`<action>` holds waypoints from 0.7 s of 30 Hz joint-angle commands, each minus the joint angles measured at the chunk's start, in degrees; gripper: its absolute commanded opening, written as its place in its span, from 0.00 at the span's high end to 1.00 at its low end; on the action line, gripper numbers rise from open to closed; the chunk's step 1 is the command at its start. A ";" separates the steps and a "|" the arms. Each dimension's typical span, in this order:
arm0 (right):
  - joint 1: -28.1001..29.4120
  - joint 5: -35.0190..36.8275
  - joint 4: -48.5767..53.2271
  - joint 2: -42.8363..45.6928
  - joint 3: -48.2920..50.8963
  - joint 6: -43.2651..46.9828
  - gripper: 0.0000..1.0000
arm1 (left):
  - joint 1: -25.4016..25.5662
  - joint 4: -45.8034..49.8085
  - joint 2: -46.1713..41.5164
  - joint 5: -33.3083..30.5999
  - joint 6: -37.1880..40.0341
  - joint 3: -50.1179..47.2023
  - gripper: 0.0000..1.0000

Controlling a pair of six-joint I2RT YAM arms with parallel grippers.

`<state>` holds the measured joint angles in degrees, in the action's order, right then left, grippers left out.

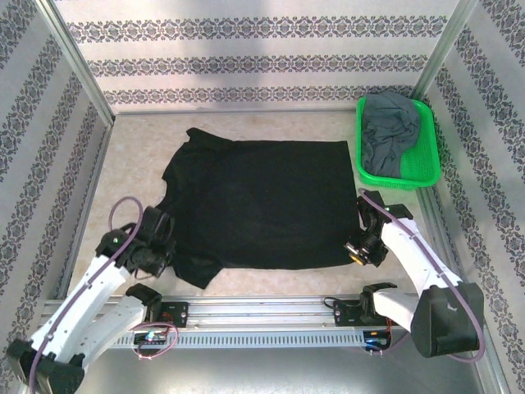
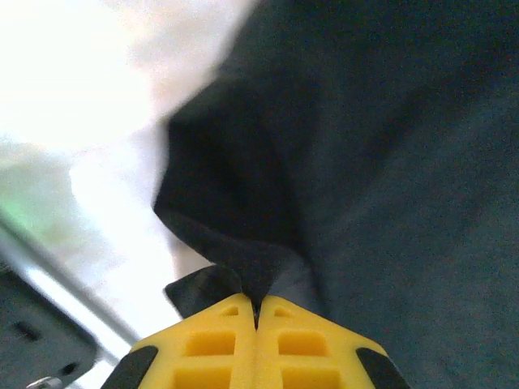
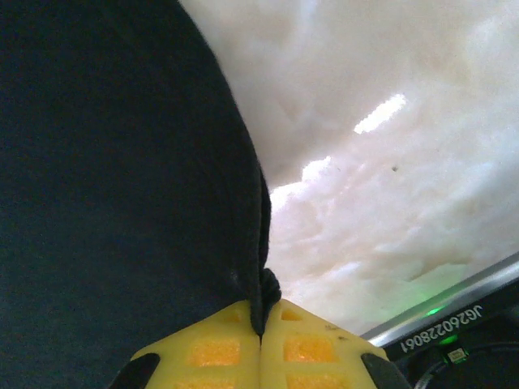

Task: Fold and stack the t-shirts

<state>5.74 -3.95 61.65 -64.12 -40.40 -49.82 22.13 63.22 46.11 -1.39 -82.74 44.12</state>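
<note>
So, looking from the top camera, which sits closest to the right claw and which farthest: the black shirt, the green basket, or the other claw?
1. The black shirt: the right gripper is pinching its near right corner.
2. The basket: just beyond, at the far right.
3. The left gripper: across the whole shirt, on the left.

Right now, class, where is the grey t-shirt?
In the top view, the grey t-shirt lies bunched in the green basket at the far right, just right of the black t-shirt.
</note>
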 commanded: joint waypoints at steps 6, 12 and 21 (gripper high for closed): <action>-3.96 -3.22 -4.98 -7.59 -9.32 -3.85 1.00 | -3.64 -20.79 14.21 -0.56 15.03 13.32 1.00; -5.30 -2.35 -5.27 -14.23 -17.86 -3.96 1.00 | -9.17 -24.82 22.50 2.97 20.76 19.93 1.00; -6.88 -0.36 -8.30 -22.14 -23.49 -4.58 1.00 | -15.87 -32.15 30.15 6.97 25.79 23.64 1.00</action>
<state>-0.62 -6.20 54.13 -84.55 -61.65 -53.04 7.70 35.62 75.22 3.97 -60.84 65.91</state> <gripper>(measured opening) 0.054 0.050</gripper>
